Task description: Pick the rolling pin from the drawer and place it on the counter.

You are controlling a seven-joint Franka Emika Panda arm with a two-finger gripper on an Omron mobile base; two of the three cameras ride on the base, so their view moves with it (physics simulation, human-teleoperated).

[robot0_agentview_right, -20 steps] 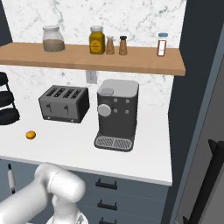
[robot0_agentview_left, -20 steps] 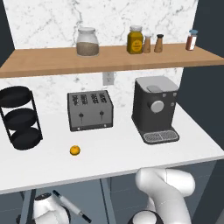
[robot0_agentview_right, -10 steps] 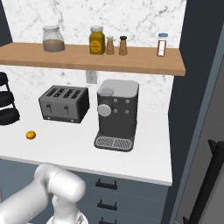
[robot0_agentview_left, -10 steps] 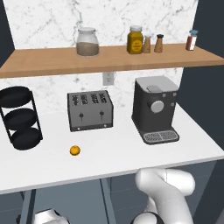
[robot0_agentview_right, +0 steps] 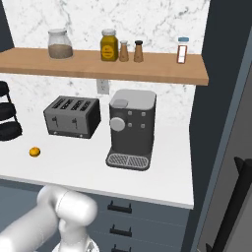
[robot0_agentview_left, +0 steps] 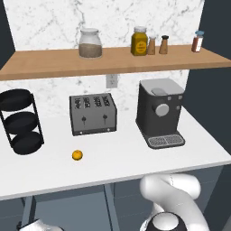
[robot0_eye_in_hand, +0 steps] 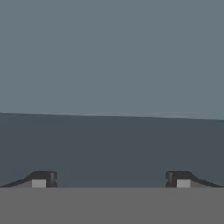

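1. Currently the tool (robot0_eye_in_hand: 111,180) is hanging low with its fingertips (robot0_eye_in_hand: 43,179) spread wide, pinching nothing, facing flat grey-blue panels.
2. Rolling pin: whereabouts cannot be told; presumably lying in the drawer below the table (robot0_agentview_left: 135,155). Risk: the tool is closing on air.
3. Risk: spread fingertips are catching a drawer wall.
4. Orange fruit (robot0_agentview_left: 77,155), toaster (robot0_agentview_left: 92,113) and coffee machine (robot0_agentview_left: 159,113) are occupying the table; a careless set-down is risking a knock or a roll-off.
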